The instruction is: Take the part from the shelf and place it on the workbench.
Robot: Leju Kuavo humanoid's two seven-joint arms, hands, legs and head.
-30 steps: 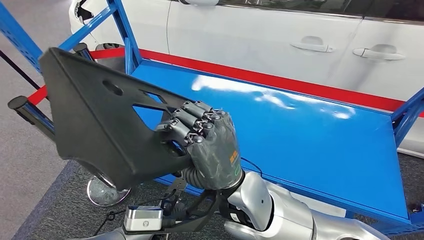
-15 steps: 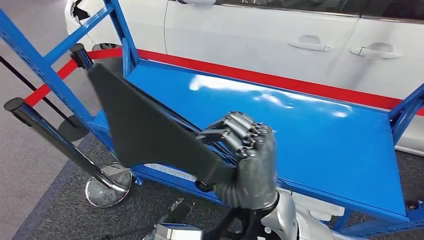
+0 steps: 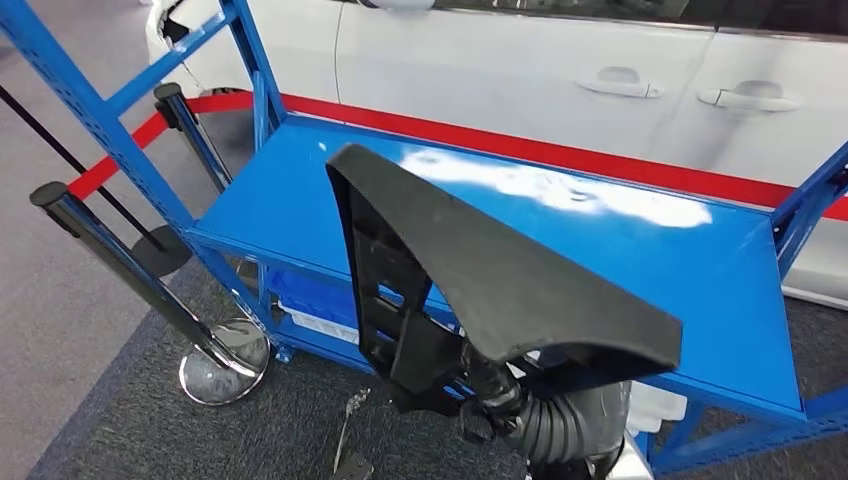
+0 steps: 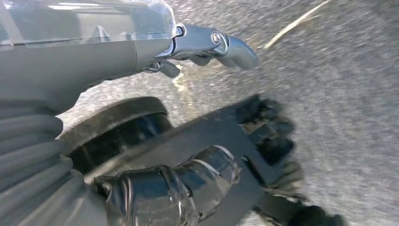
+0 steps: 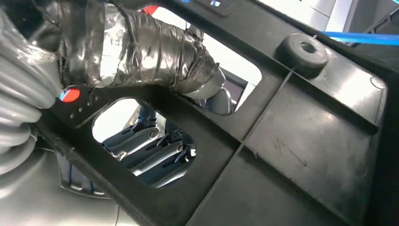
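The part (image 3: 480, 260) is a large black plastic panel with cutouts and ribs. It hangs tilted above the front edge of the blue workbench (image 3: 640, 250), its broad face turned up and its ribbed side toward me. My right hand (image 5: 141, 52) grips it from beneath: the taped thumb presses on the ribbed inner face (image 5: 301, 141), and the fingers (image 5: 150, 150) show through a cutout on the other side. In the head view the ribbed wrist cover (image 3: 545, 425) sticks out below the part. My left hand (image 4: 188, 179) hangs over the grey floor with its fingers apart, holding nothing.
A white car (image 3: 520, 70) stands right behind the workbench, with a red strip (image 3: 560, 155) along the bench's far edge. Blue frame uprights (image 3: 90, 110) rise at the left. Two black stanchion posts (image 3: 130, 270) with a chrome base (image 3: 225, 360) stand by the left corner.
The part has swung from the left, where it stood in front of the frame, to the right over the bench's front edge and turned face up. My right hand is now underneath it.
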